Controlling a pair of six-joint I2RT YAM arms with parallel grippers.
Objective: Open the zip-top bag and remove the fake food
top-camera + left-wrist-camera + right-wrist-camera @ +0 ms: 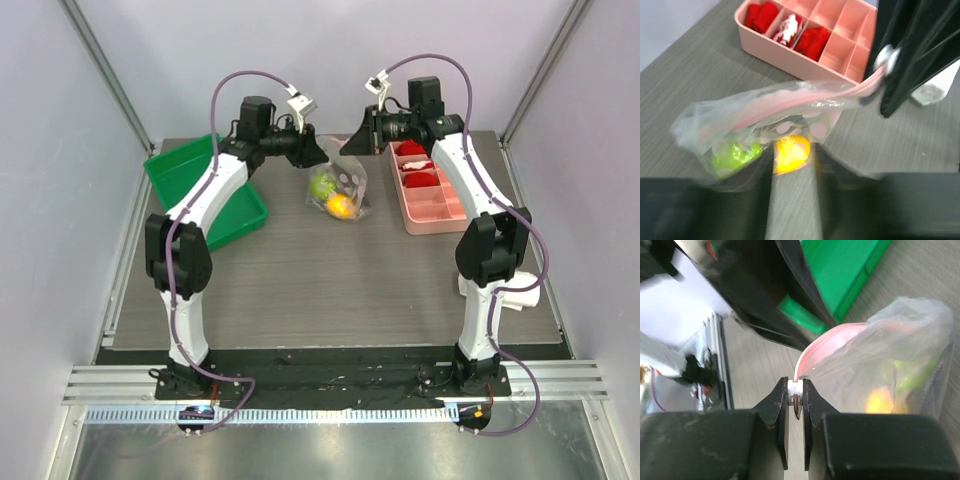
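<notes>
The clear zip-top bag (343, 187) with the pink zip strip (805, 95) hangs just above the table's far middle. Inside are the lime green fruit (322, 186) and the yellow-orange fruit (340, 206), also seen in the left wrist view (732, 155) (791, 152). My right gripper (796, 395) is shut on the white zip slider (796, 386) at the strip's end. My left gripper (793, 161) is open at the bag's other side; only table and the yellow fruit show between its fingers.
A pink divided tray (440, 215) with red and red-and-white toy pieces (787, 27) stands right of the bag. A green bin (200, 165) lies at the back left. A white object (512, 285) lies by the right arm.
</notes>
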